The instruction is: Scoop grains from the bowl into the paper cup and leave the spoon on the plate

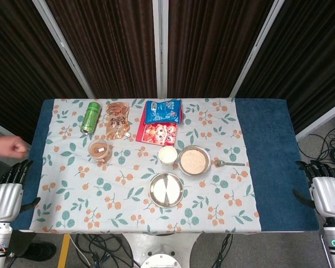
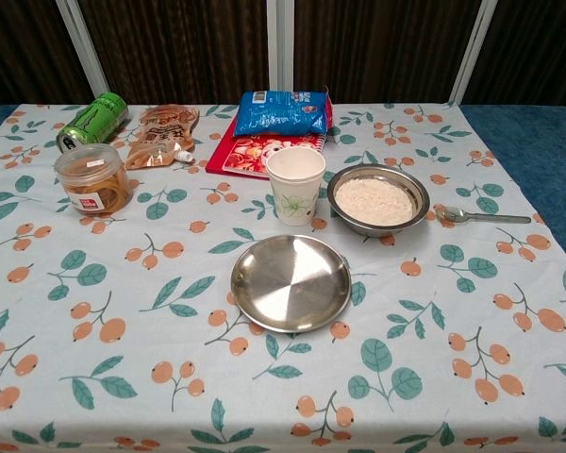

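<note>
Metal spoon (image 2: 479, 216) is being left beside grain-filled steel bowl (image 2: 377, 200), well apart from both open, empty hands: left hand (image 1: 6, 192), right hand (image 1: 325, 190).

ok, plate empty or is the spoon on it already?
Empty. The plate shows only bare metal in both views; the spoon lies on the cloth to the right of the bowl, apart from the plate.

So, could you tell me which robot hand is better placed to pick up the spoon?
The right robot hand: the spoon lies right of the bowl, on its side of the table.
</note>
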Robot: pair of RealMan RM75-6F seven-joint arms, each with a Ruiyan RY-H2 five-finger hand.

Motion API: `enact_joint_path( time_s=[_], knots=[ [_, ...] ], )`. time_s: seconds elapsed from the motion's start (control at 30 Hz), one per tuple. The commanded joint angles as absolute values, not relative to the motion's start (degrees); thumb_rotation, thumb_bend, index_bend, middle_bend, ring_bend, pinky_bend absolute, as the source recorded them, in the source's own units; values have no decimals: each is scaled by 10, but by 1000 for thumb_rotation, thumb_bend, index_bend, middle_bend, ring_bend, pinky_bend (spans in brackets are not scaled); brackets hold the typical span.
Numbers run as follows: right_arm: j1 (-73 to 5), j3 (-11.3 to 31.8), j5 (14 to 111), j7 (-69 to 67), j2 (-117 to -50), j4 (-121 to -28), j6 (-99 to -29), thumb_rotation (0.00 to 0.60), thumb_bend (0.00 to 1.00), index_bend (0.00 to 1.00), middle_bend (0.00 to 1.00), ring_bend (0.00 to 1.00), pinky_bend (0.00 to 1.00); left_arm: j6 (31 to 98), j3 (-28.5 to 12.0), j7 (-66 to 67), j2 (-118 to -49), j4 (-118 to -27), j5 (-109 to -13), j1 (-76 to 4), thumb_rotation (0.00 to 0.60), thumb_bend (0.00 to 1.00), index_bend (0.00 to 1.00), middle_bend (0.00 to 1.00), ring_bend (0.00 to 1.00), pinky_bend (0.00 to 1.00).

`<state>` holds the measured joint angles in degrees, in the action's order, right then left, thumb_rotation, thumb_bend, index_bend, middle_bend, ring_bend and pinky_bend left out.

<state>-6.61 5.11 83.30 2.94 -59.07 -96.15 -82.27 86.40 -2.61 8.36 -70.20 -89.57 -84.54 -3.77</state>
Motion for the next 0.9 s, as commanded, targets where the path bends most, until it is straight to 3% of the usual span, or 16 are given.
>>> enact_joint_path(
  time_s=[0.03,0.33,0.57,0.9],
  knots=[
    [-66,52,837,27,-593,-959,-828,600,111,211,317,152,189,862,-26,84,-703,-895,-845,-38,600,1,109,184,120,239],
    [-79,56,845,20,-604,-962,-816,600,111,177,317,152,189,865,-27,82,-704,-894,-844,-38,600,1,109,184,120,239],
    [-177,92,775,86,-640,-961,-673,600,111,184,318,150,189,864,-26,75,-709,-886,-843,-37,600,1,109,184,120,239],
    [-301,113,662,193,-778,-824,-523,600,129,349,356,153,201,858,-22,70,-714,-879,-840,-35,600,1,109,184,120,239]
  ],
)
